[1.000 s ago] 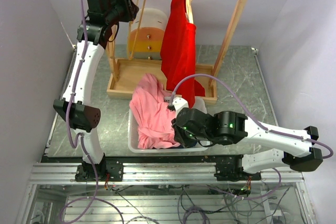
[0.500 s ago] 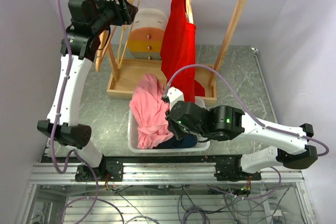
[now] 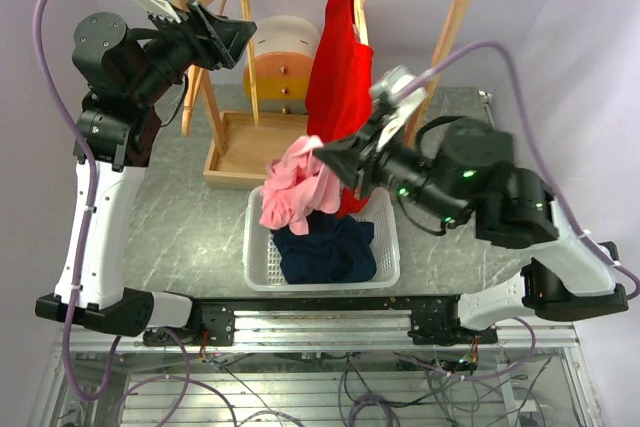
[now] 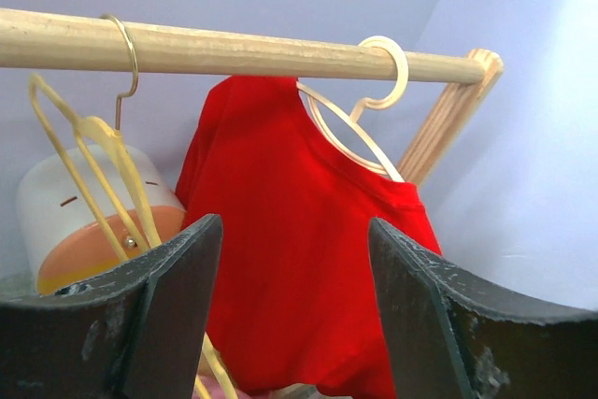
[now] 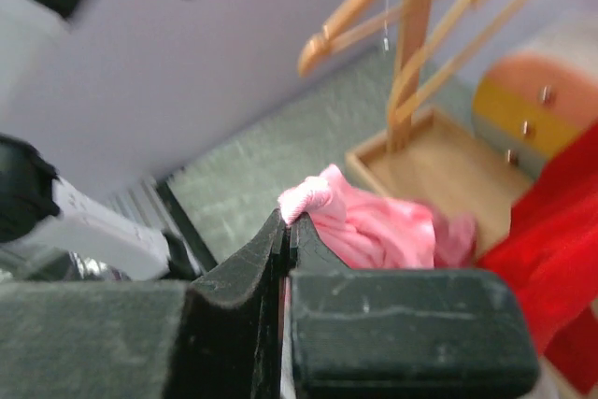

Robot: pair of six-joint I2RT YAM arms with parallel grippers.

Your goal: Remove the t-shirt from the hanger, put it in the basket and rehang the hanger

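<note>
Right fingers [image 5: 234, 306] are pinched shut on a fold of the pink t-shirt [image 5: 374, 226]. The shirt hangs bunched from them, up in the air above the white basket [image 3: 255, 247], and no hanger shows in it. Left fingers [image 4: 177, 306] are spread wide with nothing between them, up by the wooden rod [image 4: 234, 49] and just beside the bare hanger [image 4: 93, 128], which hangs from the rod by its metal hook. My read: the pink shirt is off its hanger, so that strip is done. What's left for it is the drop into the basket, where a navy garment [image 3: 325, 252] already lies. The red t-shirt [image 4: 299, 259] is still on its own pale hanger [image 4: 350, 137], hooked further along the same rod and draped down toward the rack base. If the task means that one too, it's untouched, and the empty left arm is the nearer one to it. Basket sits on the worktop [image 3: 200, 217] in front of the rack.
</note>
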